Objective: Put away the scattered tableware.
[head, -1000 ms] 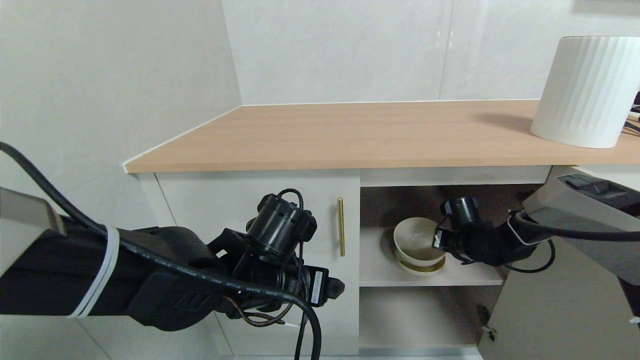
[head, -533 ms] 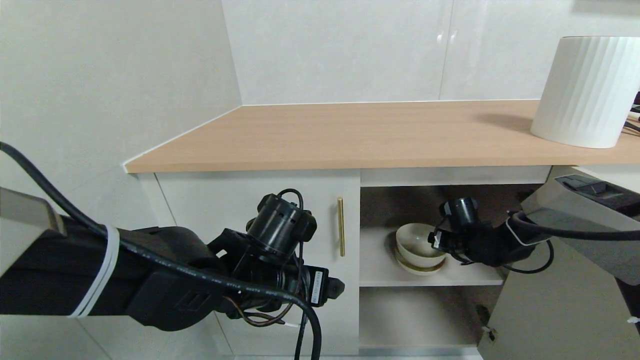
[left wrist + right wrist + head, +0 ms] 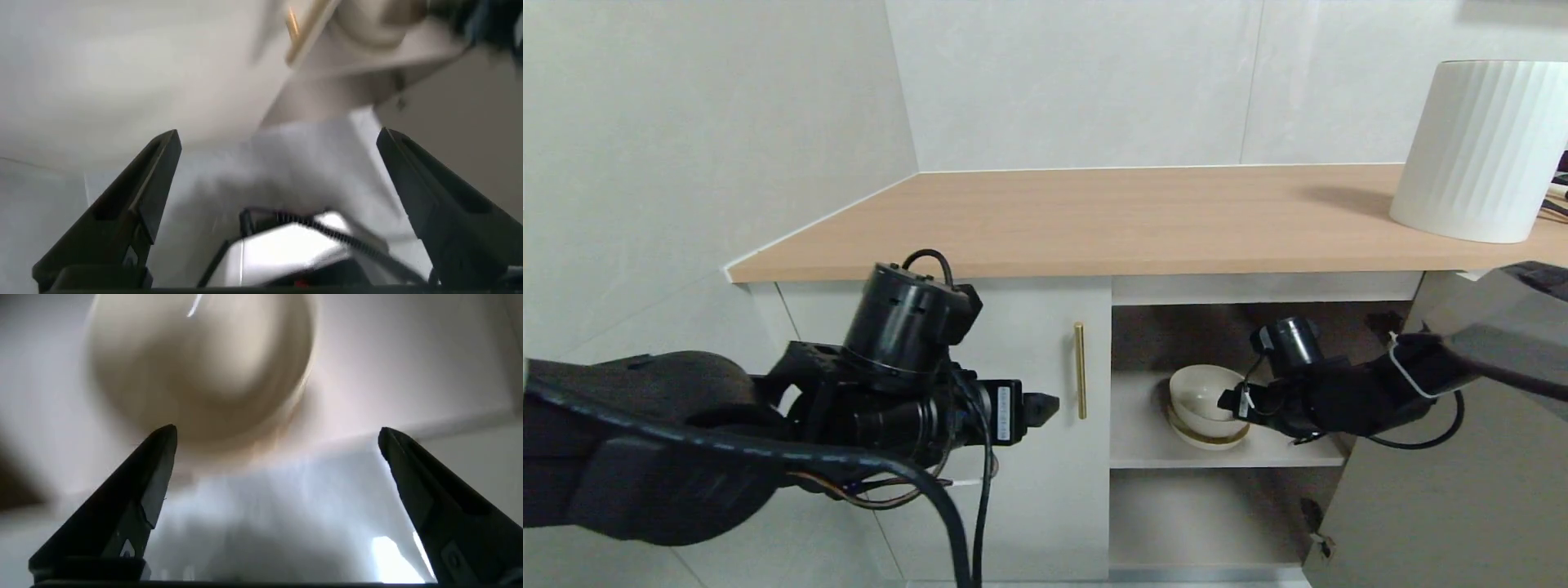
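Note:
A cream bowl (image 3: 1205, 394) sits nested on another cream dish (image 3: 1209, 439) on the upper shelf (image 3: 1143, 445) of the open cabinet. My right gripper (image 3: 1232, 401) is at the bowl's right rim, inside the cabinet. In the right wrist view its fingers (image 3: 147, 498) are spread and the bowl (image 3: 204, 367) lies beyond them, with nothing held by the right gripper (image 3: 274, 482). My left gripper (image 3: 1045, 406) hangs in front of the closed left door, just left of the gold handle (image 3: 1079, 370). In its wrist view the left gripper (image 3: 278, 196) stands open and empty.
The wooden countertop (image 3: 1094, 220) carries a white ribbed container (image 3: 1478, 151) at the far right. The right cabinet door (image 3: 1421, 490) stands swung open beside my right arm. A lower shelf (image 3: 1201, 523) lies beneath the bowls. Walls close the left side.
The tilted bowl came down onto the dish below and my right gripper drew back a little to the right. My left arm rose, its gripper still just left of the handle.

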Robot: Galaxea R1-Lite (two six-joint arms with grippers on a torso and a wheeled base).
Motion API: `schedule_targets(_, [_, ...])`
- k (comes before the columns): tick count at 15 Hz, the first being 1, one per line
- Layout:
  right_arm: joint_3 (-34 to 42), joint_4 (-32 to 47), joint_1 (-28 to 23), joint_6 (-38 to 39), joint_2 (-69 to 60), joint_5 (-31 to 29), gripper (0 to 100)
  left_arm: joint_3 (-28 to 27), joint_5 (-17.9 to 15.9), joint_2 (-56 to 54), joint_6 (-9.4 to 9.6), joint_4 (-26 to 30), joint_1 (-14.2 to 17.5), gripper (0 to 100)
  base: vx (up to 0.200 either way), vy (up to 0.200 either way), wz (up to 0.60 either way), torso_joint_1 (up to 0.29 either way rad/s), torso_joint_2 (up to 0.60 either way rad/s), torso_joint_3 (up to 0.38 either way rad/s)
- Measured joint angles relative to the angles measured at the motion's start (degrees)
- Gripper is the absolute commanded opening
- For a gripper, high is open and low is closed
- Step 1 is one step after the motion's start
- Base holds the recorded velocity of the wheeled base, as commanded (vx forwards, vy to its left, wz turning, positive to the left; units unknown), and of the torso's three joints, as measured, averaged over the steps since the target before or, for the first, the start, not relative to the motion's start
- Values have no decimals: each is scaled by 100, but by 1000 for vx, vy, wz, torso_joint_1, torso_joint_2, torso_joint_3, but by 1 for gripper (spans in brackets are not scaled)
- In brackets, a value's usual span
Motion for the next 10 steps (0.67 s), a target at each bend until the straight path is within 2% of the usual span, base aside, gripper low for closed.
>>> schedule_targets(2, [367,313,138,-17,-618,172,100,127,-6,-544,167,266,134,100,0,0,0,0,0,0])
schedule_targets(4, [931,502,339,-50,-1445,286,100,379,-6,-1226,249,691,215,100,0,0,0,0,0,0])
schedule_targets(7, [2042,633,606,-216,-2636,512,100,981,-13,-2169,299,1087,419,100,0,0,0,0,0,0])
schedule_targets(10, [2621,709,761,-323,-3506,621,100,1229,-79,-2536,305,1096,631,100,0,0,0,0,0,0])
